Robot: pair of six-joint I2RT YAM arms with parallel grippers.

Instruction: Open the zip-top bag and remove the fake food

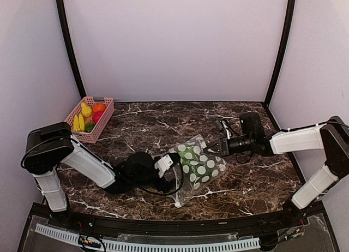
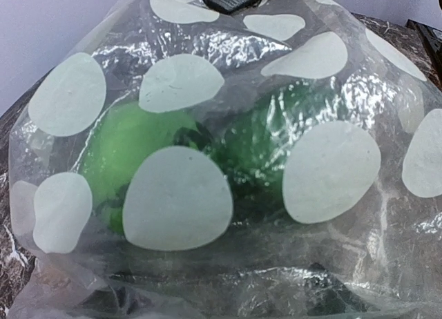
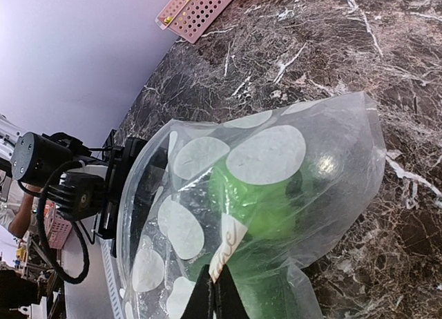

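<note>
The zip-top bag (image 1: 199, 167) is clear with pale dots and is held off the marble by my right gripper. My left gripper (image 1: 170, 162) is open at its left edge. In the left wrist view the bag (image 2: 228, 126) fills the frame and hides my fingers. My right gripper (image 1: 210, 148) is shut on the bag's right edge, and its black fingertips (image 3: 217, 295) pinch the plastic. Green shows inside the bag (image 3: 276, 188); I cannot tell whether it is print or a piece. The fake food (image 1: 89, 117), yellow, orange, red and green, lies in the pink basket.
The pink slotted basket (image 1: 107, 107) stands at the far left of the marble table (image 1: 163, 124), and its corner shows in the right wrist view (image 3: 200, 12). Black frame posts rise at both back corners. The left arm's cable loops in the air by the bag's left edge.
</note>
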